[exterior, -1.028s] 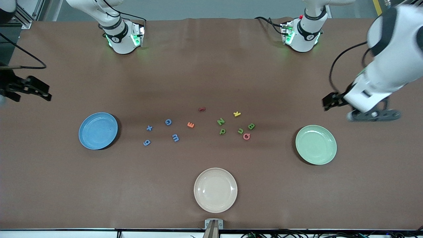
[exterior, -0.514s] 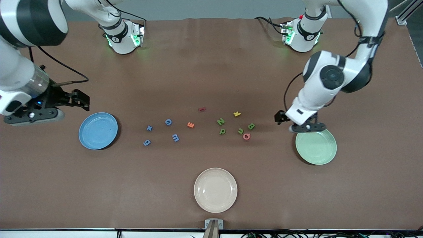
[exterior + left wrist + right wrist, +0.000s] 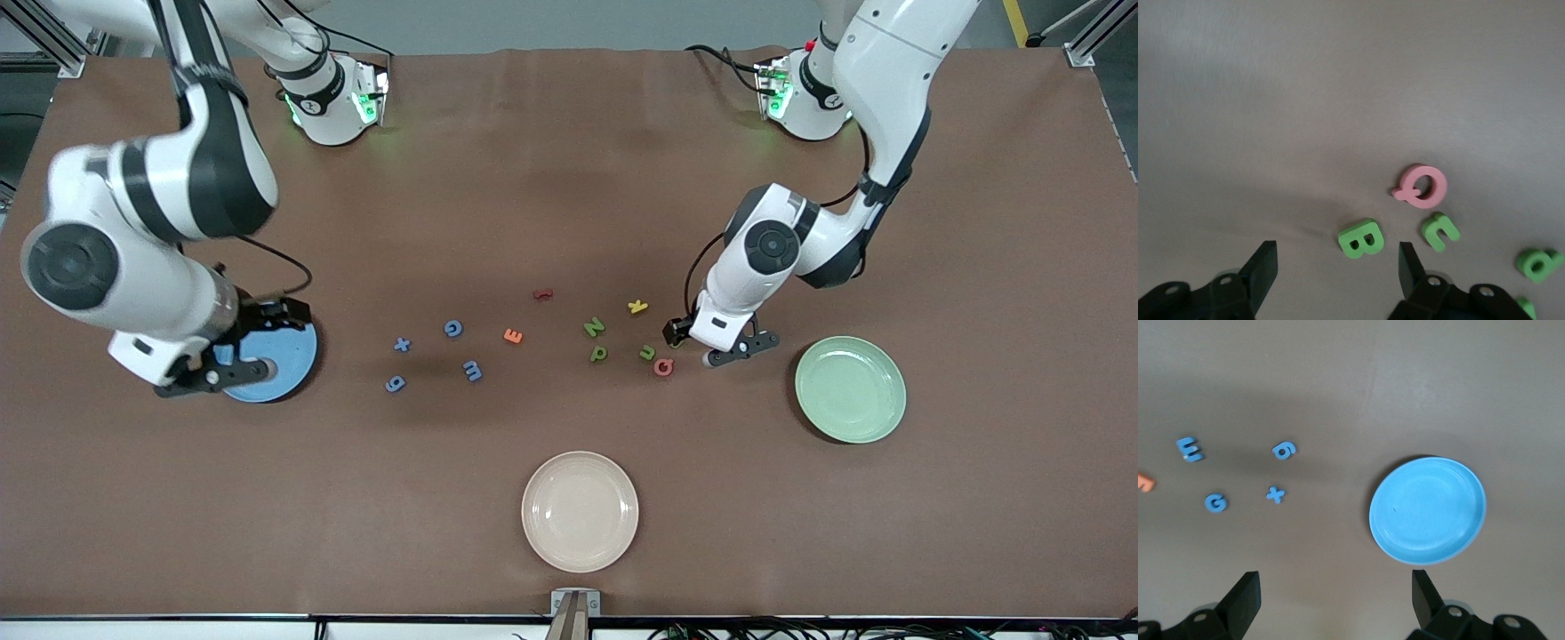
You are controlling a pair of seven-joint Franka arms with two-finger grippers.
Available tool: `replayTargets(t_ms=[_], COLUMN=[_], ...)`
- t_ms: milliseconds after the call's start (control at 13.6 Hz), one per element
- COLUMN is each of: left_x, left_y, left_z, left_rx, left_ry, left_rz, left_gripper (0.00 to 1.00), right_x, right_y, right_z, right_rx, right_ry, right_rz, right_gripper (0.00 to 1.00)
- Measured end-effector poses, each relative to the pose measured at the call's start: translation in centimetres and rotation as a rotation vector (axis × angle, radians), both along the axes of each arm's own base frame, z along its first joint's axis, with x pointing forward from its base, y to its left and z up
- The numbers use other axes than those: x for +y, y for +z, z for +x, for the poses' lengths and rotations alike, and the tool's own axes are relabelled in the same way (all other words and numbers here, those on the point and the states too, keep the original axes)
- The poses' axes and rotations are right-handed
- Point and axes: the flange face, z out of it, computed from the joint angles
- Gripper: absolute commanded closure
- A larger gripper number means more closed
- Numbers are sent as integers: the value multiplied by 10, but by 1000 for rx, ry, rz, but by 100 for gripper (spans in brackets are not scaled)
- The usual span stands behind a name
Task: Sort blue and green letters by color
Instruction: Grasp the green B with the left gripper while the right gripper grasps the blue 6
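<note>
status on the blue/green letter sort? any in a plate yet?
Done: nothing. The blue plate and the green plate hold no letters.
In hand: the left gripper hangs open over the green foam B, not gripping it. The right gripper is open over the blue plate, carrying nothing.
Left: all eight, including the blue foam G and the green foam N.

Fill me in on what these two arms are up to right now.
Two arms are sorting small foam letters by color, and none is on a plate yet. The left gripper hangs open over the green B, beside the green u and pink Q, not gripping it. The right gripper hangs open above the blue plate, holding nothing. The blue letters lie on the table between that plate and the orange E. The green plate and cream plate hold nothing.
</note>
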Motion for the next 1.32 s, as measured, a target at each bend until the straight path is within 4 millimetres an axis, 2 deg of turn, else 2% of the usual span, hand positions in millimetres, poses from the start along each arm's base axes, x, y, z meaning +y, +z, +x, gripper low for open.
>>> replayTargets(t_ms=[220, 367, 588, 882, 955, 1102, 1175, 1322], left_x=[-5, -16, -28, -27, -27, -27, -26, -24], left_y=[-11, -16, -26, -38, -38, -38, -38, -36], left_z=[2, 0, -2, -4, -3, -3, -2, 0], left_rx=[8, 14, 25, 32, 32, 33, 33, 31], left_ry=[133, 185, 211, 197, 198, 199, 202, 210], left_rz=[22, 23, 26, 42, 42, 44, 44, 46], left_gripper=[25, 26, 27, 29, 34, 48, 58, 91], right_x=[8, 16, 44, 59, 60, 60, 60, 60], right_y=[-69, -107, -146, -190, -200, -218, -225, -236], right_z=[6, 2, -6, -7, -7, -5, -4, -4], right_rx=[-26, -50, -58, -81, -90, -109, -115, -123], right_ry=[-36, -35, -20, -7, -5, -4, -4, -4], right_rz=[80, 92, 86, 77, 75, 73, 72, 70], right_gripper=[0, 0, 0, 0, 2, 13, 17, 21])
